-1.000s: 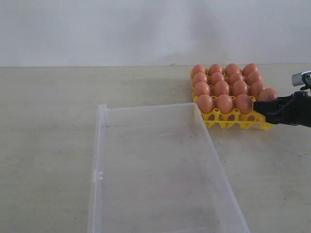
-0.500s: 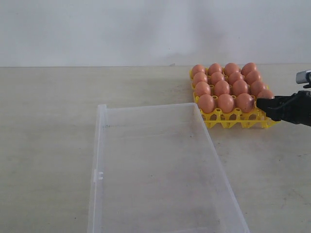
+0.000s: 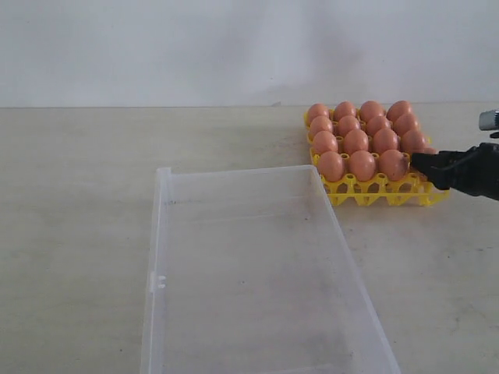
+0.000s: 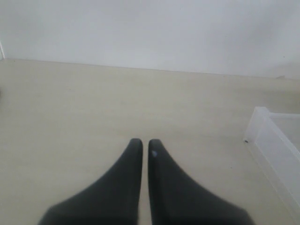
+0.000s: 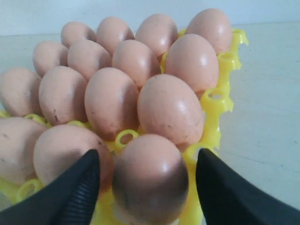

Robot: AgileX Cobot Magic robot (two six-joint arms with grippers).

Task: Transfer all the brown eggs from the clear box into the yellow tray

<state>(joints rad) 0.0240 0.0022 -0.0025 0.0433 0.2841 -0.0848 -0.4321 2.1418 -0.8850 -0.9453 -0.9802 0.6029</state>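
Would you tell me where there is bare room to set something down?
Bare table left of the box and behind it to the wall; the box holds nothing. Crowded: the tray, full of eggs, right gripper at its corner.

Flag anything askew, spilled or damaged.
Nothing stands out. The eggs sit upright in the tray, none visibly cracked; the box lies flat with no egg in it.

eggs [image 3: 356, 141] in yellow tray [image 3: 380, 193], clear box [image 3: 257, 265] (empty)
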